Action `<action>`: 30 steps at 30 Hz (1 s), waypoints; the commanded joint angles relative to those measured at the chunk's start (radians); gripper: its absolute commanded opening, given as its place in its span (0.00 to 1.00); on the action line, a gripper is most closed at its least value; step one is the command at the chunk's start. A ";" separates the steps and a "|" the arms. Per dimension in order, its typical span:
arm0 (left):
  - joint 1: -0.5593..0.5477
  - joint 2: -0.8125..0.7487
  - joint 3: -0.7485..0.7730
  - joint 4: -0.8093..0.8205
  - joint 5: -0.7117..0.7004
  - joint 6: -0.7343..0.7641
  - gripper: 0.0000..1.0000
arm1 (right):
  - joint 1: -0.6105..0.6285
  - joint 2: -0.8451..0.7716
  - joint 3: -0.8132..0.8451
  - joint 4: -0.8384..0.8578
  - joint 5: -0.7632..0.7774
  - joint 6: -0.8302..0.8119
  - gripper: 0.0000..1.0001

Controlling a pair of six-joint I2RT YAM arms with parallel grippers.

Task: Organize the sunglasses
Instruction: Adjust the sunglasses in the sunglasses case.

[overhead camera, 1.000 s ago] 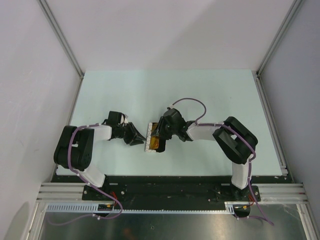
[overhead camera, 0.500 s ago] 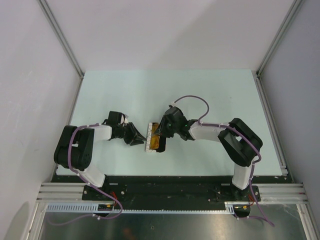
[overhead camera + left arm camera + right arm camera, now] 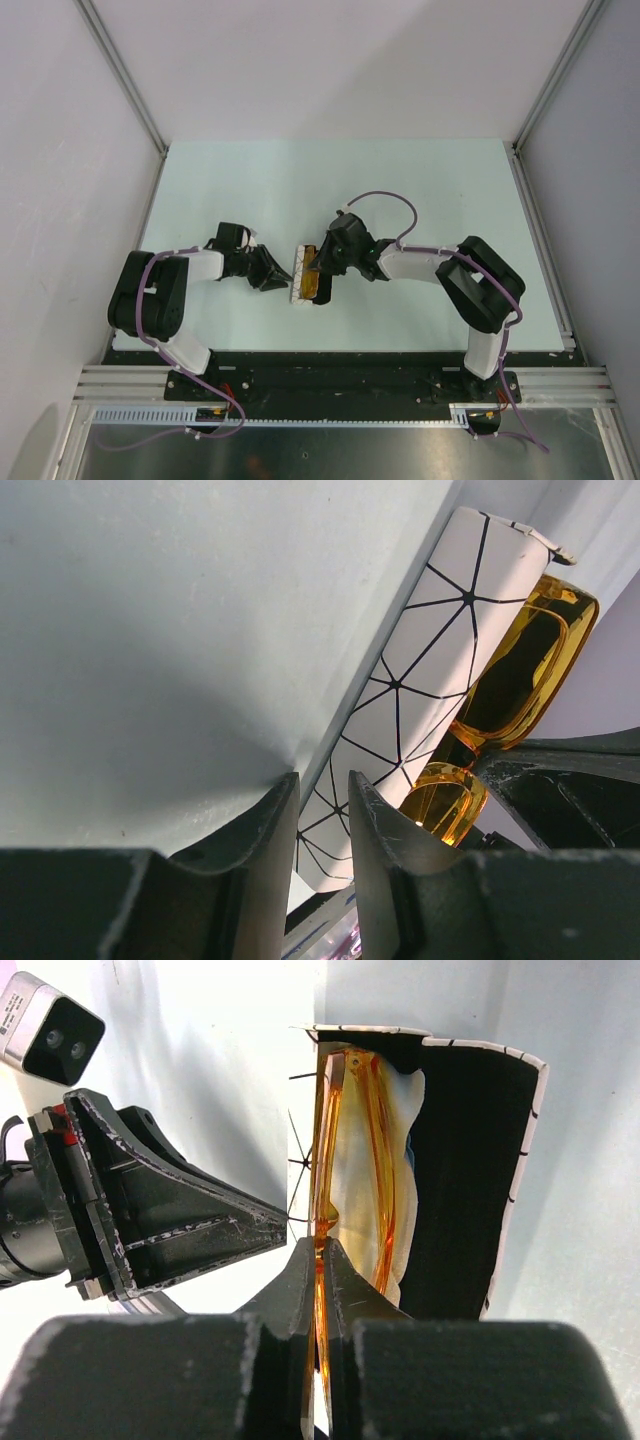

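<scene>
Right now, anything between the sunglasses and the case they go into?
Nothing visible. The white, black-lined case lies open, flap folded back. The right hand holds the amber-framed sunglasses in its opening, against pale soft material inside.

There is one pair of sunglasses (image 3: 312, 288), with two amber lenses. There is one case (image 3: 300, 266), white with black lines. One surface (image 3: 420, 180) carries them. Two arms reach over it, a left arm (image 3: 160, 295) and a right arm (image 3: 450, 270). Each ends in one gripper, two in all: the left gripper (image 3: 286, 274) and the right gripper (image 3: 316, 269), each with two fingers. Two purple cables (image 3: 385, 198) run along the arms, one apiece. One small camera block (image 3: 50, 1025) shows in the right wrist view.
</scene>
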 commanded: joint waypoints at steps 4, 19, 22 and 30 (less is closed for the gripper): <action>-0.019 0.040 -0.016 -0.058 -0.065 0.032 0.34 | 0.003 0.038 0.025 0.006 0.001 0.007 0.00; -0.025 0.051 -0.023 -0.044 -0.021 0.007 0.34 | -0.012 0.087 -0.043 0.165 -0.014 0.069 0.00; -0.025 0.054 -0.020 -0.041 -0.018 0.004 0.34 | -0.020 0.085 -0.069 0.187 -0.017 0.085 0.00; -0.025 0.068 -0.014 -0.035 -0.010 0.000 0.34 | -0.020 0.085 -0.097 0.228 -0.031 0.100 0.00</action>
